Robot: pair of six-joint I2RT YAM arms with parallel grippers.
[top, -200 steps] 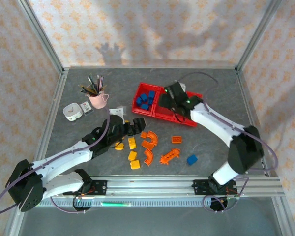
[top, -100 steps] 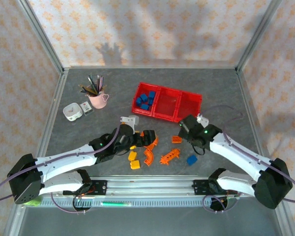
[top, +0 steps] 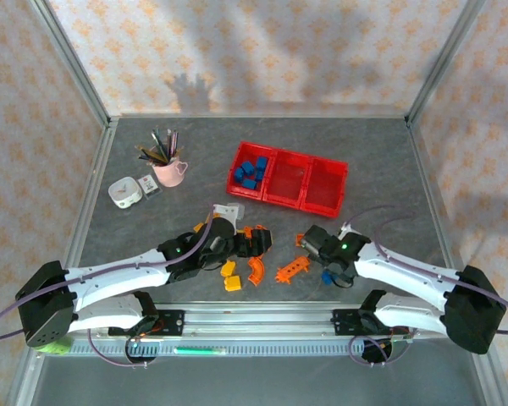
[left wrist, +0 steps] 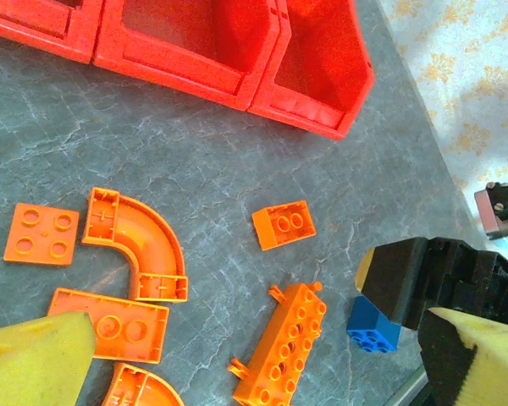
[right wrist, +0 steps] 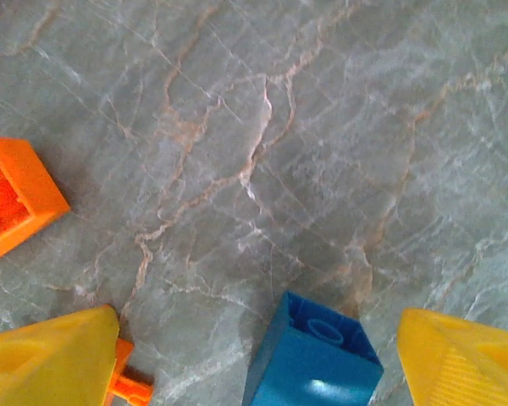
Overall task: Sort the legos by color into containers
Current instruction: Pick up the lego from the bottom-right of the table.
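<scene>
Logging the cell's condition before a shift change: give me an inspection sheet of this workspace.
Surface: grey marbled tabletop, bricks scattered near the arms.
Job's things: three joined red bins; blue bricks in the leftmost; orange pieces, yellow bricks and one blue brick loose.
Clutter: pink cup of pens, small white box.
Grippers: left gripper open above orange pieces; right gripper open astride the loose blue brick.
Cables: purple cables along both arms.
Surroundings: patterned walls, metal frame.

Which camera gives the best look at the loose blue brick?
Right wrist: the blue brick appears large and close inside the open right tool, though cut by the bottom edge. Left wrist shows it small, partly behind that tool. The top view shows a sliver.
</scene>
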